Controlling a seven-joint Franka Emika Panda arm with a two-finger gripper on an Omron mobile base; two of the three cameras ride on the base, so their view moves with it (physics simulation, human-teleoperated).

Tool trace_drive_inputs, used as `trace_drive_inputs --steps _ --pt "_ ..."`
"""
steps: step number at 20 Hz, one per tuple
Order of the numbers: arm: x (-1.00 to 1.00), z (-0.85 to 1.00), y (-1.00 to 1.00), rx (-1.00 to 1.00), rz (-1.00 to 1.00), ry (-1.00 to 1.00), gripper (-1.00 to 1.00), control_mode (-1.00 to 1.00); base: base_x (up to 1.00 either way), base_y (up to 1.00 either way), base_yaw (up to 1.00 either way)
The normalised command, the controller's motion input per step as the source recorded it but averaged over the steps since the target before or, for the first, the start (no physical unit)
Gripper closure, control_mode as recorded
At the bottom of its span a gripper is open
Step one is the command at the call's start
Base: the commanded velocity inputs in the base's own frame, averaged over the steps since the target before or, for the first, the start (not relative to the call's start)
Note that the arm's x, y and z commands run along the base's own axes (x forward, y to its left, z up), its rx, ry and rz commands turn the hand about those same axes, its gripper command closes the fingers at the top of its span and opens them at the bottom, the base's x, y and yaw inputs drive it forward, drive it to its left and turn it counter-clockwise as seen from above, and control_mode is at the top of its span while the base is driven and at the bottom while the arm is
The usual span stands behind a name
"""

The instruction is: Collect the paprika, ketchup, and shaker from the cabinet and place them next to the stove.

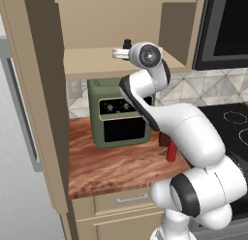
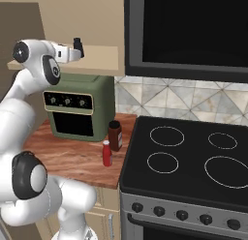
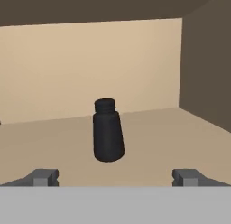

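Note:
The small black shaker stands upright on the cabinet shelf, a short way ahead of my gripper. The fingertips are spread wide and open, with nothing between them. From the base cameras the hand reaches in over the shelf, with the shaker just beyond it. The paprika and the ketchup stand upright on the wooden counter, just left of the stove. In the left base view the arm hides most of the paprika.
An olive-green toaster oven sits on the counter under the cabinet shelf. A dark appliance hangs above the stove. The cabinet's side wall rises to the right of the shaker. A drawer with a metal handle is below the counter.

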Motion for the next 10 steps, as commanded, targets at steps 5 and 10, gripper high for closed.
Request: trace_drive_inputs --steps 5,10 --pt "0.29 0.1 0.0 -0.07 0.0 0.01 -1.0 -1.0 0.0 0.0 0.0" --pt "0.24 0.0 0.07 -0.07 0.0 0.01 -1.0 -1.0 0.0 0.0 0.0"
